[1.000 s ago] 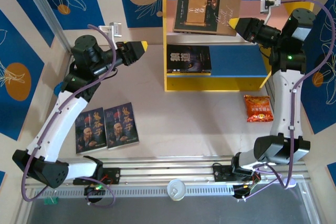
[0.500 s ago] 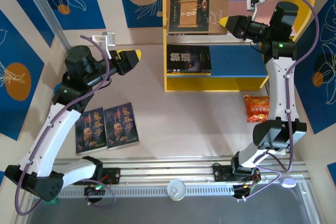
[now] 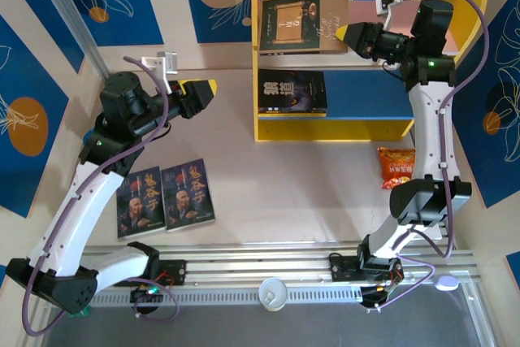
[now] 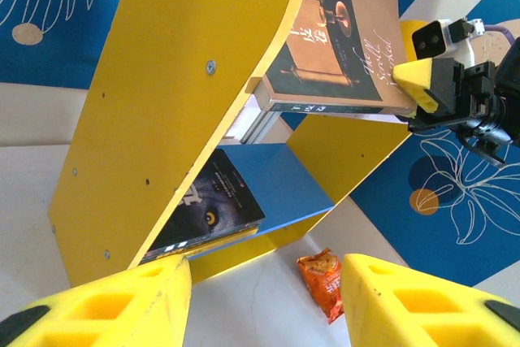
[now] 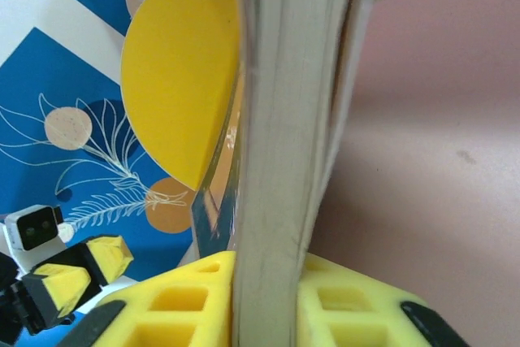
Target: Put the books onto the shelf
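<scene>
Upper middle of the overhead view: closed with the right gripper (image 3: 348,36) on the right edge of the brown book (image 3: 302,18), a thin rectangle with a matte cover, a parchment scroll and gold script. From the right wrist, a pale, finely layered page block pressed between two yellow fingers (image 5: 357,314) moulded with rectangular recesses, no gap on either side. Brown book at the level of the smooth pink upper board (image 5: 422,119) of the shelf (image 3: 325,129); resting on it or just above, cannot tell.

On the blue lower board (image 3: 366,95), at its left end beside the rounded yellow side panel, flat and glossy: the black wolf-face book (image 3: 292,93).

Left of centre, hanging in the air: the left gripper (image 3: 210,87), chunky yellow wedge fingers (image 4: 106,314) standing well apart, nothing between them.

Lower left, flat on the pale table (image 3: 284,184), edge to edge: two bearded-man books (image 3: 166,198) with dark shiny covers.

Right of centre, near the shelf's front corner: a crinkled orange snack packet (image 3: 398,168).
</scene>
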Robot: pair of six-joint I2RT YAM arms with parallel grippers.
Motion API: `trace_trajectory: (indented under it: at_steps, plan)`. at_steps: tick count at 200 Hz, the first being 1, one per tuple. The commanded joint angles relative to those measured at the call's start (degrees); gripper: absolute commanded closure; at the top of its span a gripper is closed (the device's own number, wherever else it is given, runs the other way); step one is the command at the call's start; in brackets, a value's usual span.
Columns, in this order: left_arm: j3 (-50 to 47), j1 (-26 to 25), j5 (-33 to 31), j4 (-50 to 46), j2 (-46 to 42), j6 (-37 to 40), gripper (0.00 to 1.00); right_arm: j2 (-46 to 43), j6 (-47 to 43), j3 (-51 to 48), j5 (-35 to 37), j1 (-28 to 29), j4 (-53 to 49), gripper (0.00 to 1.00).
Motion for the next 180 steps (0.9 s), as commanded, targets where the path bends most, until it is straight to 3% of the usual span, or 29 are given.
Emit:
trace_trajectory:
  at_steps: [1, 95, 180]
  plan:
    - [-0.28, -0.36, -0.88, -0.17, -1.41, 1.76, 0.49, 0.50, -3.53, 3.29, 2.24, 0.86, -2.66, 0.74]
    - [-0.21, -0.32, -1.53, -1.20, -1.96, 2.05, 0.49, 4.55, -14.37, 12.82, 20.74, 4.75, -17.58, 0.44]
    - [-0.30, -0.33, -1.83, -1.47, -1.68, 2.53, 0.49, 4.45, -18.55, 14.51, 29.27, 5.04, -22.21, 0.36]
